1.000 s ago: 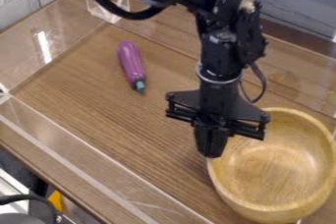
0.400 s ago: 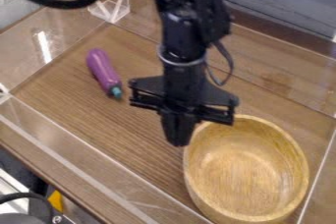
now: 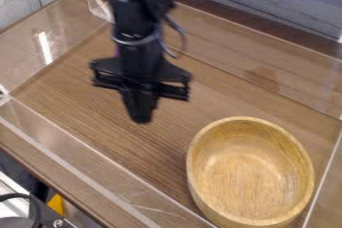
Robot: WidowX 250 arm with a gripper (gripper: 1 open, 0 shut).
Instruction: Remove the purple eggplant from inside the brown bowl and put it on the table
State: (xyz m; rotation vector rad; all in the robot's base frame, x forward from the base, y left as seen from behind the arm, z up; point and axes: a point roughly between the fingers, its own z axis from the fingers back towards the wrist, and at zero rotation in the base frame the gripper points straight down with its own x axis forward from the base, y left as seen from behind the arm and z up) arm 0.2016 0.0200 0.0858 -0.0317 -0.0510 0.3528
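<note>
Currently the gripper [image 3: 139,113] hangs over the table [image 3: 254,77], pointing straight down, fingers pressed together into one narrow dark tip with nothing between them. It sits left of the bowl [image 3: 253,172], well apart from it, roughly mid-table. The black arm [image 3: 134,17] rises from it toward the top left of the frame, cable looping beside it.

Bowl is at lower right, upright, inside bare: smooth tan wood, thick rim, nothing in it.

Eggplant: can't see it. Not in the bowl, not in the fingers, not on any exposed part of the table. The arm and gripper body cover a patch of tabletop behind them, so can't tell whether it lies there.

Clear acrylic wall [image 3: 80,162] runs along the table's near-left edge, another at the far-left corner, catching some glare.
</note>
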